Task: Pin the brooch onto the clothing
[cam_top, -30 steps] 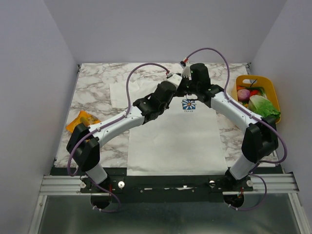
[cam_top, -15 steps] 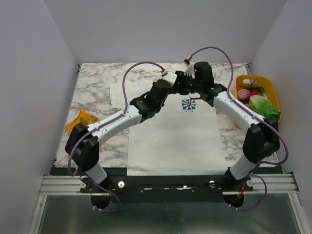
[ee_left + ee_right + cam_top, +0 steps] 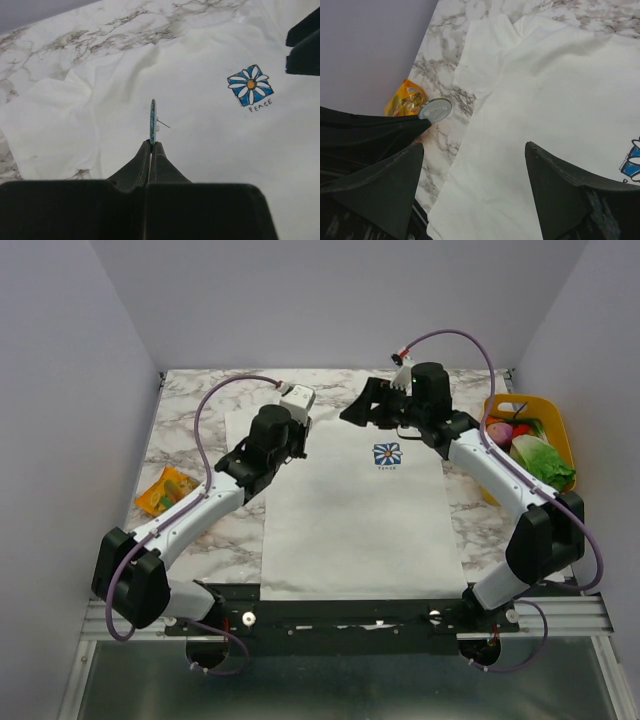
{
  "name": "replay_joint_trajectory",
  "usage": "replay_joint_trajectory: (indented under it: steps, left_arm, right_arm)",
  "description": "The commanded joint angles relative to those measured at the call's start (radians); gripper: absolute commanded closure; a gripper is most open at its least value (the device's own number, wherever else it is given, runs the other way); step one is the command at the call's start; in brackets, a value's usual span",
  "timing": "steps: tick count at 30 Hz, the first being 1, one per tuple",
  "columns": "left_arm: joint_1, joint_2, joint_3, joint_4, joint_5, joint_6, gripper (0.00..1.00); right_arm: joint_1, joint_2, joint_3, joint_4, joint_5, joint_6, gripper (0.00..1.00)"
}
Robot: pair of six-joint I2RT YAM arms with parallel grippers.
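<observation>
Seen from above, the left hand hangs over the left side of a white short-sleeved T-shirt spread flat on a grey-veined white marble table. The right hand, its jaws parted, hovers with the shirt's small blue square flower print just to its near side. A yellow plastic basket of vegetables sits well off to the right hand's right, and a crinkled orange packet lies well to the left hand's left. From the left wrist, the left hand is clenched on a small round green-edged brooch, held upright and edge-on above the shirt, its thin pin jutting to the right. The print, lettered PEACE, lies ahead and to the right of that hand, and the right hand's dark fingers show farther right. From the right wrist, the right hand's fingers stand wide apart, released, above the shirt. To their left the left hand's fingertips pinch the brooch, which shows a silvery-grey face, with the orange packet just beyond it.
</observation>
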Motion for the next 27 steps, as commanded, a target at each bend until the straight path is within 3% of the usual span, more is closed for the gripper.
replay_joint_trajectory:
  steps: [1, 9, 15, 19, 27]
  left_arm:
    - [0.007, -0.044, -0.026, 0.097, 0.166, -0.019, 1.0]
    - [0.007, 0.018, 0.01, 0.056, 0.176, -0.017, 1.0]
    - [0.004, 0.132, 0.084, -0.036, -0.01, -0.007, 1.0]
    - [-0.016, 0.238, 0.19, -0.151, -0.231, -0.014, 1.0]
    - [-0.065, 0.606, 0.622, -0.516, -0.499, -0.043, 1.0]
  right_arm:
    - [-0.006, -0.008, -0.03, 0.003, 0.011, -0.013, 0.09]
    - [-0.005, 0.002, -0.044, 0.004, 0.016, -0.036, 0.06]
    - [-0.005, 0.006, -0.1, 0.004, 0.028, -0.058, 0.0]
    - [-0.005, 0.011, -0.145, 0.003, 0.072, -0.067, 0.0]
    - [-0.006, 0.037, -0.2, -0.074, 0.221, -0.059, 0.0]
